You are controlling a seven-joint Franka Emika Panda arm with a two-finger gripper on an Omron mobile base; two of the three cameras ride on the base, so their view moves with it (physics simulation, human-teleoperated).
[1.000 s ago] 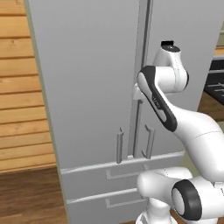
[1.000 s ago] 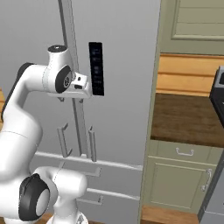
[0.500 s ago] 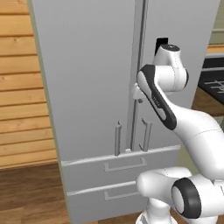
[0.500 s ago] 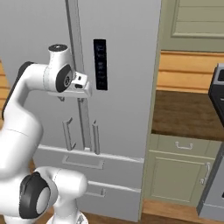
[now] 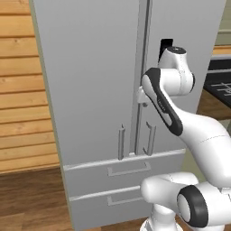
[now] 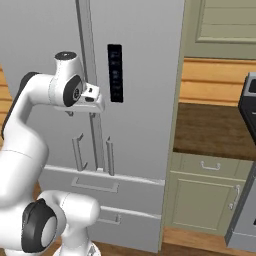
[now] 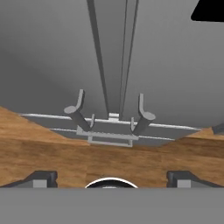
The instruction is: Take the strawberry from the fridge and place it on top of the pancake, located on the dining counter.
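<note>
The gripper (image 7: 111, 177) hangs with its jaws spread wide and nothing between them, fingertips (image 7: 41, 178) set far apart above the wood floor (image 7: 52, 153). Ahead stands the fridge (image 5: 94, 90), both doors shut, its two bar handles (image 7: 142, 114) flanking the centre seam. Since a second ago the base has rolled and the fridge has slid across both base views, while the arm holds its raised pose near the black panel (image 6: 115, 72).

Matt grey metal fridge (image 5: 90, 90); wood-grain floor (image 5: 31, 198)
</note>
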